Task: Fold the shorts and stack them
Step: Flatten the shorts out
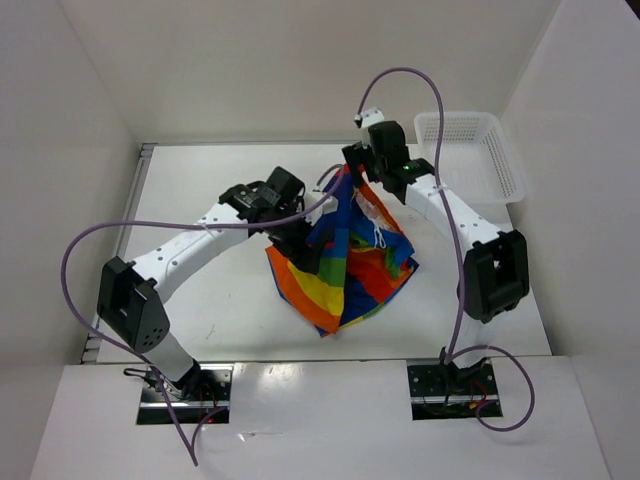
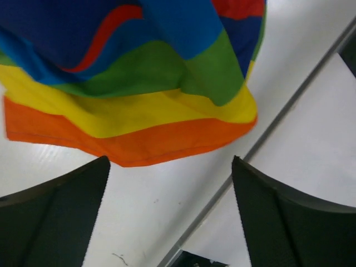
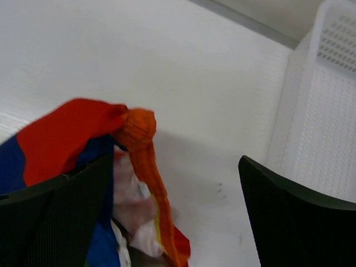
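Observation:
The rainbow-striped shorts (image 1: 345, 265) lie bunched in the middle of the table, with their top rising to a peak at my right gripper (image 1: 355, 165). A white drawstring (image 1: 378, 232) shows on them. In the right wrist view the right gripper (image 3: 175, 161) is open; the orange waistband of the shorts (image 3: 136, 130) rests against its left finger, with nothing pinched between the jaws. My left gripper (image 1: 300, 245) is at the left side of the shorts. In the left wrist view it (image 2: 169, 161) is open and empty, with the orange hem of the shorts (image 2: 139, 83) just beyond its fingertips.
A white plastic mesh basket (image 1: 470, 155) stands at the back right, close to the right arm, and shows at the right edge of the right wrist view (image 3: 328, 111). A metal rail (image 2: 267, 133) marks the table edge. White walls enclose the table.

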`<act>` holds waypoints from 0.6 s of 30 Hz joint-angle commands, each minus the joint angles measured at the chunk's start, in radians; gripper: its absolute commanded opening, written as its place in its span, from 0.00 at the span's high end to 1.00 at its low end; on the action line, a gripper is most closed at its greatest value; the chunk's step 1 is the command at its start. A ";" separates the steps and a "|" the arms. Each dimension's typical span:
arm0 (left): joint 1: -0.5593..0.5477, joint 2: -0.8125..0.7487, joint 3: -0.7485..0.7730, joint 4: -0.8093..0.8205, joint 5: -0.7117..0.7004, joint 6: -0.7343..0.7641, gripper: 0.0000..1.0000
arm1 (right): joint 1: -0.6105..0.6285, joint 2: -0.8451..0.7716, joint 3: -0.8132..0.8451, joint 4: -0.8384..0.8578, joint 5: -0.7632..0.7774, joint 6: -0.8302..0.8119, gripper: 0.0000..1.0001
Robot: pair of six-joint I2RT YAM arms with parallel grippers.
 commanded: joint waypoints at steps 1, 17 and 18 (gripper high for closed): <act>-0.054 0.018 0.001 -0.019 0.088 0.002 0.00 | -0.018 -0.093 -0.116 0.028 -0.001 -0.064 0.00; -0.401 0.227 -0.175 0.358 -0.338 0.002 0.00 | -0.111 -0.439 -0.486 0.019 -0.034 -0.083 0.00; -0.401 0.236 -0.175 0.387 -0.363 0.002 0.00 | -0.126 -0.455 -0.486 0.019 -0.034 -0.083 0.00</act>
